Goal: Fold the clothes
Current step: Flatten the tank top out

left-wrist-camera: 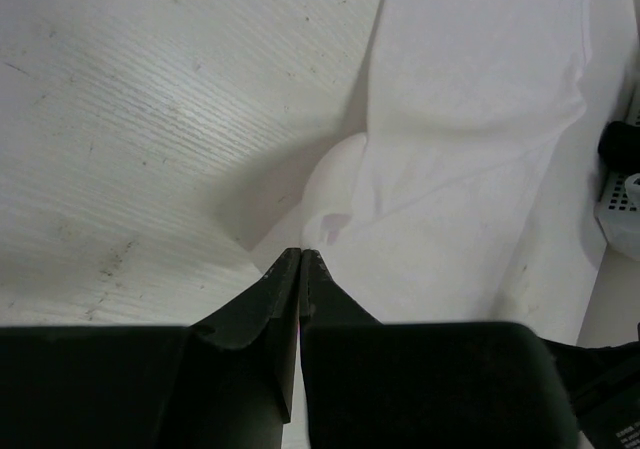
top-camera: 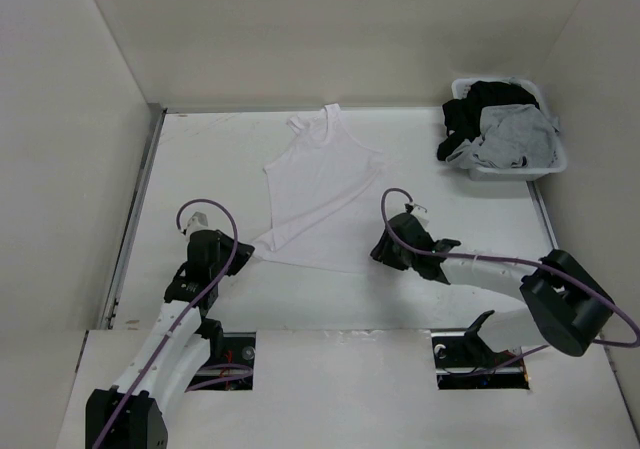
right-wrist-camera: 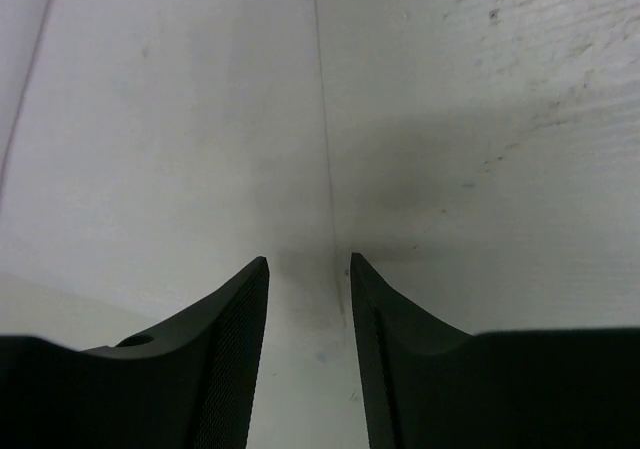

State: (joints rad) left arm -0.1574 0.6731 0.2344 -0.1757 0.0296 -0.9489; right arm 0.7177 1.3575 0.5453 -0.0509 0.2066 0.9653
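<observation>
Two grippers flank the near hem of the top (top-camera: 320, 184), which lies spread mid-table. Left gripper (left-wrist-camera: 302, 252): fingers pressed together, pinching the hem's left corner. Right gripper (right-wrist-camera: 308, 261): fingers partly apart over the hem's right end, holding nothing. Basket (top-camera: 545, 169), far right: a black garment (top-camera: 480, 104) and a grey garment (top-camera: 515, 134).

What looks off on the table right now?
The white tank top lies diagonally, its near hem corner drawn to a point in the shut left claw. The right claw is partly open over the hem's right corner, holding nothing. A black garment droops over the basket rim.
</observation>
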